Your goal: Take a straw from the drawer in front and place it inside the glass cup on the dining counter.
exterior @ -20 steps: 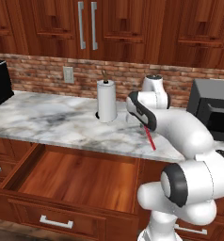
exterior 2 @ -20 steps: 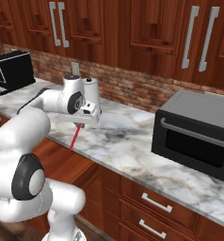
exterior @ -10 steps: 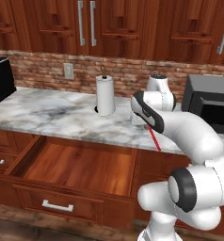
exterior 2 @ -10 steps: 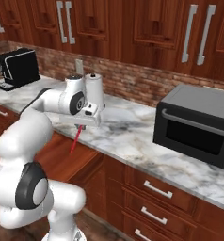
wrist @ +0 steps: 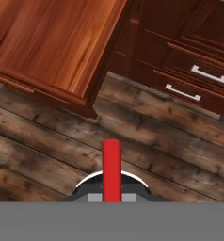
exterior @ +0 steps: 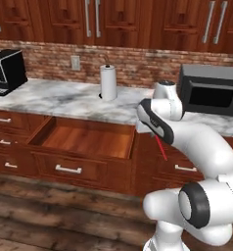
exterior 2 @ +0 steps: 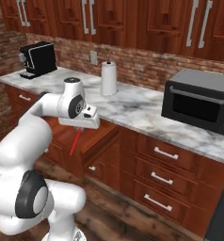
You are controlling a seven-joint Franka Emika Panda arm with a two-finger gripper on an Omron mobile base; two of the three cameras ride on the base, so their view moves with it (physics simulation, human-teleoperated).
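**Straw in the gripper, cup still to be found**

Behind the arm we see a brick wall, dark wood cabinets and a marble worktop (exterior: 64, 100) that carries a paper towel roll (exterior: 108, 82), a coffee machine (exterior: 7, 72) and a black microwave (exterior 2: 201, 101). Below the worktop the drawer (exterior: 86, 142) stands pulled out, and its wooden bottom looks bare.

Our gripper (exterior 2: 79, 127) is closed on the straw (exterior 2: 76, 142). We judge this from the straw and the fingertips, which show on either side of it: the red stick hangs down from under the hand and leans a little. In the hand view the straw (wrist: 112, 169) rises straight between the two tips, with the plank floor (wrist: 147, 155) under it and the open drawer up and to the left of it.

We think the first step, taking the straw out, is done, and the carrying step is in hand. The glass cup and the dining counter are not in these pictures, so the next move calls for the base to drive or turn toward that counter. During this the grip must not slip, because the stick is so thin. At the cup, the straw's lower end must come over the mouth before the fingers let go.
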